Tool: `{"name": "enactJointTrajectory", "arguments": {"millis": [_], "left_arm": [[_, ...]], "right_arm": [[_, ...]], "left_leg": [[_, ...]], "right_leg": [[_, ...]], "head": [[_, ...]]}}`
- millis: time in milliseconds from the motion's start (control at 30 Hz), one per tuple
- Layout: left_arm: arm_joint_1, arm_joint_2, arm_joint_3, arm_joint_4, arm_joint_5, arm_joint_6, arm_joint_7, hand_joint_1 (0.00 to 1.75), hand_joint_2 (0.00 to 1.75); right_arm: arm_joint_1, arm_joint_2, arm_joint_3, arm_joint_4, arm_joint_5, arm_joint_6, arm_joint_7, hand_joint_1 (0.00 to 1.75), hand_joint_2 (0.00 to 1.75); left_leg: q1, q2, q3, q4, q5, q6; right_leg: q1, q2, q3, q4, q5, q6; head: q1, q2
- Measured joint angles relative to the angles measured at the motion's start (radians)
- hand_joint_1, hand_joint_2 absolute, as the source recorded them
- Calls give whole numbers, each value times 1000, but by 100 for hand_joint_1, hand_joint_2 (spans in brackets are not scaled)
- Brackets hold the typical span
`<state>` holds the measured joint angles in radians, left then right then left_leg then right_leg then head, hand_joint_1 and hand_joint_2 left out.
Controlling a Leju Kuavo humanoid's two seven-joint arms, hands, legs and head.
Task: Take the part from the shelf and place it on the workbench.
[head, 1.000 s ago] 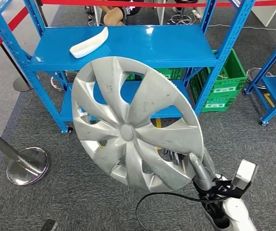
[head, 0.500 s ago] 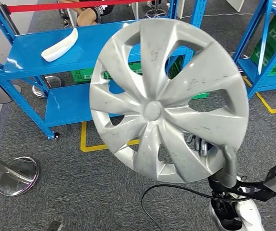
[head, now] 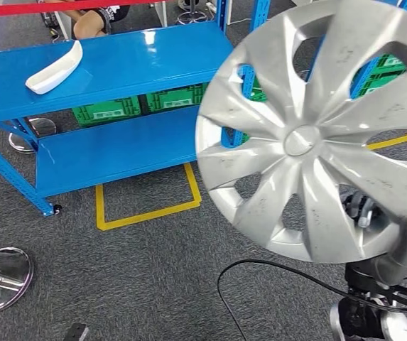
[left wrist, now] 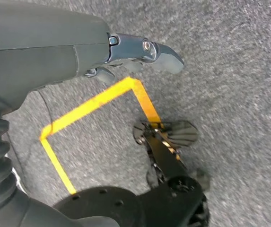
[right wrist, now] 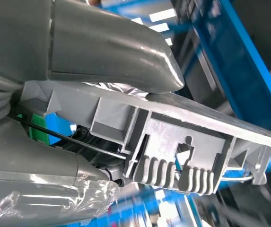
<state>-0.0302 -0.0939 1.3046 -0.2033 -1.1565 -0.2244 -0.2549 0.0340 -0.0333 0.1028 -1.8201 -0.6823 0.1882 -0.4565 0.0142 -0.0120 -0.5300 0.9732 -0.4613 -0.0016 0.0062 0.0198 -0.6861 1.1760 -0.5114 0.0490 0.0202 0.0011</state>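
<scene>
The hubcap, a silver wheel cover, fills the right half of the head view, held face-on to the camera and tilted, well clear of the blue shelf at upper left. The right hand grips it at the lower right rim only; the right wrist view shows the thumb pressed on one face and the fingers on the other, clamped on the cover's ribbed edge. That is the main risk as I judge it: a wide, light disc pinched at one point on its rim can swing or twist about the grip, and any jolt as the robot turns could let it slide out and drop to the grey carpet. The cover also blocks much of the head view, so the robot could clip the shelf post behind it. A black cable loops below the cover and might snag. The left hand hangs over the floor beside a yellow floor mark; it holds nothing, its fingers look loosely extended. No workbench can be made out. The cover's upper and right edges are cut off by the frame, and motion blur smears the background in the right wrist view.
</scene>
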Motion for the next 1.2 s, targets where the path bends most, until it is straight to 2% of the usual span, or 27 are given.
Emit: {"name": "enactJointTrajectory", "arguments": {"millis": [133,167,233,267,300,333,400,433,500,567,600,633,667,733,767,800,833,867,900,933,967,1000,1067,1100,1133,1167,1200], "left_arm": [[2,1,2,0,1,0,1,0,175],[2,1,3,0,1,0,2,0,175],[-1,0,6,0,1,1,5,0,175],[-3,0,8,0,2,1,6,0,175],[-3,0,9,0,2,1,7,0,175],[-3,1,10,0,2,1,9,0,175],[-5,2,13,0,3,0,14,0,175],[-6,2,15,0,3,0,16,0,175],[-7,1,18,0,2,0,17,0,175],[-4,1,20,0,1,0,15,0,175],[-2,2,22,0,2,-1,13,0,175],[0,2,25,0,3,-4,12,0,175],[1,2,27,0,6,-10,11,0,175],[2,2,33,0,16,-25,13,0,175],[2,2,36,0,21,-30,15,0,175],[3,1,41,0,25,-32,19,0,175],[4,-1,45,0,27,-31,23,0,175],[4,-2,49,0,28,-27,27,0,175],[4,-4,52,0,29,-21,29,0,175],[3,-6,54,0,28,-12,30,0,175],[1,-8,55,0,27,-3,30,0,175],[0,-9,57,0,24,8,30,0,175],[1,-8,59,0,12,27,29,0,175],[2,-8,59,0,5,33,29,0,175],[3,-7,60,0,-2,37,29,0,175],[4,-7,60,0,-8,39,29,0,175],[3,-7,60,0,-11,39,29,0,175]], "right_arm": [[2,1,-8,0,-3,-2,1,175,0],[6,2,-16,-1,-4,-3,1,175,0],[15,3,-34,-6,-7,-6,2,175,0],[18,4,-41,-9,-8,-7,2,175,0],[17,5,-44,-12,-8,-11,2,175,0],[17,7,-49,-13,-11,-19,2,175,0],[22,8,-67,-14,-27,-40,3,175,0],[26,9,-82,-13,-40,-52,6,175,0],[30,6,-127,-8,-71,-72,12,175,0],[36,-2,-193,10,-112,-84,22,175,0],[42,-7,-232,21,-131,-86,27,175,0],[50,-13,-274,33,-151,-84,35,175,0],[60,-20,-317,45,-169,-82,44,175,0],[79,-31,-404,61,-195,-75,58,175,0],[86,-36,-445,66,-206,-71,62,175,0],[92,-39,-484,69,-213,-68,64,175,0],[97,-41,-520,71,-219,-65,66,175,0],[102,-41,-556,71,-218,-66,68,175,0],[108,-42,-591,71,-210,-72,69,175,0],[116,-41,-626,71,-195,-83,70,175,0],[121,-41,-662,70,-178,-96,70,175,0],[122,-41,-695,69,-162,-108,71,175,0],[118,-39,-749,69,-139,-126,73,175,0],[115,-39,-770,70,-132,-132,75,175,0],[115,-38,-787,71,-127,-136,79,175,0],[114,-38,-803,74,-123,-139,82,175,0],[114,-38,-816,77,-121,-141,85,175,0]], "left_leg": [[-1,10,0,0,0,1],[-2,27,1,0,-1,0],[-4,67,6,1,-6,-3],[-8,85,8,2,-9,-6],[-11,94,9,4,-11,-10],[-15,103,10,5,-12,-13],[-18,124,10,7,-14,-19],[-17,121,8,10,-20,-23],[-14,80,-15,60,-58,-31],[-12,33,-77,188,-124,-33],[-13,25,-110,251,-146,-32],[-13,21,-132,290,-151,-31],[-12,18,-136,292,-135,-30],[-8,-2,-99,201,-63,-27],[-4,-29,-72,140,-31,-27],[0,-53,-48,86,-14,-27],[2,-70,-34,54,-9,-25],[2,-74,-29,41,-14,-22],[1,-63,-28,36,-17,-17],[0,-51,-28,36,-15,-11],[1,-39,-28,35,-13,-5],[2,-26,-27,33,-12,1],[-1,1,-26,33,-13,9],[-3,17,-26,33,-14,10],[-4,32,-25,33,-15,11],[-5,46,-23,33,-17,11],[-5,60,-21,33,-19,9]], "right_leg": [[-2,-8,-24,58,-25,3],[-3,-12,-19,57,-14,4],[-5,-43,29,-18,33,6],[-2,-66,69,-89,63,4],[1,-81,91,-133,74,-1],[4,-88,98,-151,73,-7],[5,-67,93,-152,74,-22],[3,-56,90,-152,76,-28],[-1,-36,87,-155,81,-40],[-4,-14,84,-155,84,-46],[-4,-2,82,-155,85,-47],[-4,10,82,-155,85,-47],[-5,23,81,-155,86,-46],[-8,48,81,-153,87,-41],[-9,61,79,-150,86,-37],[-9,74,73,-144,87,-31],[-11,88,65,-141,88,-25],[-13,101,58,-140,91,-18],[-16,114,53,-141,95,-12],[-17,114,48,-141,96,-6],[-16,97,41,-131,89,0],[-14,69,26,-101,71,5],[-14,9,-29,16,10,15],[-16,-5,-59,81,-16,19],[-17,-11,-78,124,-27,21],[-19,-14,-79,130,-19,22],[-19,-19,-59,95,5,22]], "head": [[0,0],[0,0],[1,0],[1,0],[0,0],[-1,0],[-2,0],[-2,0],[-4,0],[-6,0],[-6,0],[-6,0],[-6,0],[-6,0],[-6,0],[-6,0],[-5,0],[-6,0],[-5,0],[-6,0],[-2,0],[2,0],[11,0],[11,0],[11,0],[11,0],[11,0]]}}
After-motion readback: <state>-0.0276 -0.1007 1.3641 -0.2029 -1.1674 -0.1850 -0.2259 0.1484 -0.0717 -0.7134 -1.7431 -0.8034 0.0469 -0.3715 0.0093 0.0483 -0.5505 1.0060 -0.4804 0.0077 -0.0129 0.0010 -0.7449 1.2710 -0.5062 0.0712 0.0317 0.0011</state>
